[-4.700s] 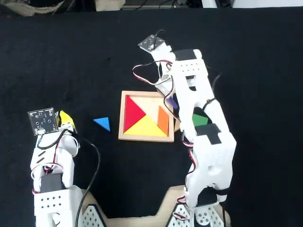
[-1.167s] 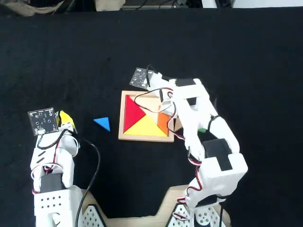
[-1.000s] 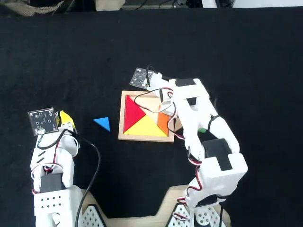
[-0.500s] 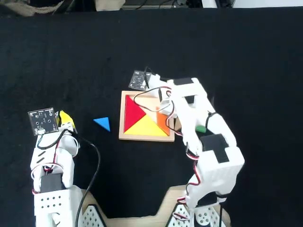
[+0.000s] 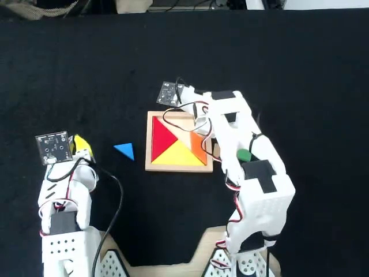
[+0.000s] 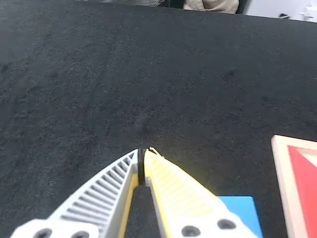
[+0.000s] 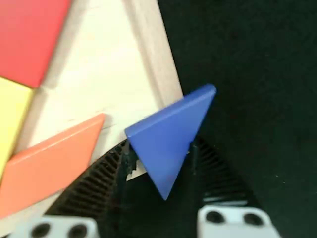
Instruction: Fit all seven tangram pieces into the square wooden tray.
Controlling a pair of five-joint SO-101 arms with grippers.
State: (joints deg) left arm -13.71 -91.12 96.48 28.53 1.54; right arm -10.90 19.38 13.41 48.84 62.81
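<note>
- Right gripper (image 7: pixel 159 151) has swung over the tray's (image 5: pixel 176 169) upper-right corner, closing on the dark blue triangle (image 7: pixel 171 134).
- Left gripper (image 6: pixel 142 156), lower left, sits closed.

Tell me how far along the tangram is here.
Done: three pieces lie in the tray: the red triangle, the yellow triangle and the orange piece. Under way: the right end effector is closing on a dark blue triangle at the tray's rim, not yet seated. Left: that one, the light blue triangle on the table beside the tray, a green piece by the right arm, and a tan piece just right of the tray.
</note>
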